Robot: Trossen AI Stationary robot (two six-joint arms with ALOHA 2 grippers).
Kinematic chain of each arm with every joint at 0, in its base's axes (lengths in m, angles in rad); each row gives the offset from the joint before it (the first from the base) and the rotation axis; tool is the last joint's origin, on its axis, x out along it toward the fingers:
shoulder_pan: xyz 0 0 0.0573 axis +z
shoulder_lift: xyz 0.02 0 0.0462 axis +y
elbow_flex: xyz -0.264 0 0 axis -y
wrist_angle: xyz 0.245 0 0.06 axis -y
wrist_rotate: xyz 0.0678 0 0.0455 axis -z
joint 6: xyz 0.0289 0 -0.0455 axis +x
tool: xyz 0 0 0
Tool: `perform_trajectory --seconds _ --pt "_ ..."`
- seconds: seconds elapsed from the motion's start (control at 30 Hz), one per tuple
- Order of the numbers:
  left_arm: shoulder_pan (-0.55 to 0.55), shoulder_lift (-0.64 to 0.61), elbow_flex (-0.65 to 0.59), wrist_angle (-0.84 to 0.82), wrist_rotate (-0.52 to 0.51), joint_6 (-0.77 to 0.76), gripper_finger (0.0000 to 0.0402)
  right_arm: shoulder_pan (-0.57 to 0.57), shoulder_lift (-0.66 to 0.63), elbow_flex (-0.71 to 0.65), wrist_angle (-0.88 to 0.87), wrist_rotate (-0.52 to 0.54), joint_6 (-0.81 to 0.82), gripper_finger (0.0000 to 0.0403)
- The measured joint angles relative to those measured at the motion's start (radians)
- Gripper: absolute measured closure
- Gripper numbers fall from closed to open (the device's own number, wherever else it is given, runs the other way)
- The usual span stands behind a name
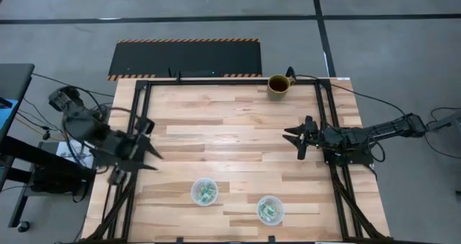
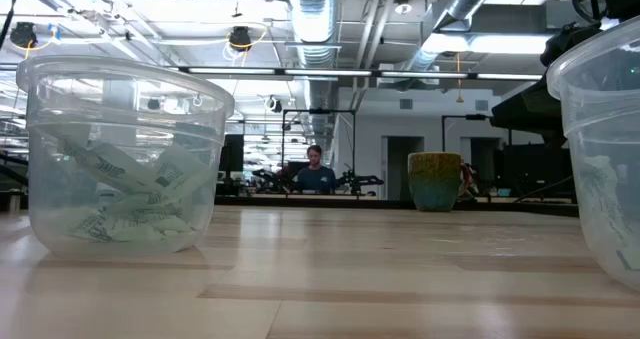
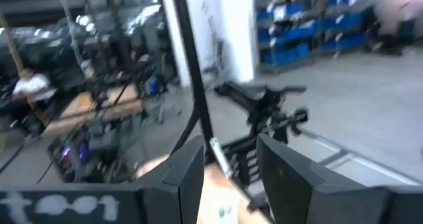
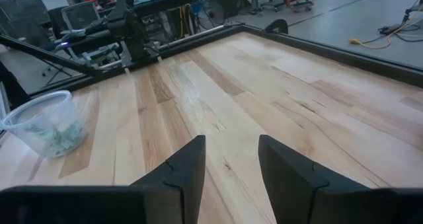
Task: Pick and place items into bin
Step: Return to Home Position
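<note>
Both arms at the sides, nothing held.

The left hand (image 1: pixel 153 161) and right hand (image 1: pixel 294 142) were seen with fingers apart and empty; the small pale mint-green paper packets (image 1: pixel 205 193) lay inside two clear round plastic cups (image 1: pixel 193 194) on the pale wooden table (image 1: pixel 230 129). The return home would best be kept high and clear of both cups.

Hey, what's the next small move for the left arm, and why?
Probably fold the left arm back to rest. The left hand is open and empty at the left edge of the table, nothing loose shows on it, and both clear cups already hold packets; the right hand is parked open near the right edge.
</note>
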Motion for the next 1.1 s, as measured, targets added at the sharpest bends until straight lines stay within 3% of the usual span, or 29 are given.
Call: perform_trajectory --seconds 0.07,0.2,0.37,0.53,0.7,0.9,1.1 --pt "0.048 -0.024 -0.019 0.018 0.067 -0.002 0.0271 0.000 0.000 0.000 0.000 0.000 0.000 0.0270" --pt "0.133 -0.075 -0.138 0.058 0.066 -0.126 0.0271 0.000 0.000 0.000 0.000 0.000 0.000 0.0268" --pt "0.171 -0.131 -0.384 0.321 0.060 -0.230 0.0271 0.000 0.000 0.000 0.000 0.000 0.000 0.0270" --pt "0.205 -0.207 -0.621 0.529 -0.112 -0.255 0.0271 0.000 0.000 0.000 0.000 0.000 0.000 0.0268" --pt "0.284 -0.339 -0.743 0.547 -0.140 -0.304 0.0272 0.000 0.000 0.000 0.000 0.000 0.000 0.0270" --pt "0.392 -0.468 -0.803 0.529 -0.059 -0.284 0.0272 0.000 0.000 0.000 0.000 0.000 0.000 0.0268" --pt "0.485 -0.497 -0.808 0.362 -0.053 -0.296 0.0272 0.000 0.000 0.000 0.000 0.000 0.000 0.0270"
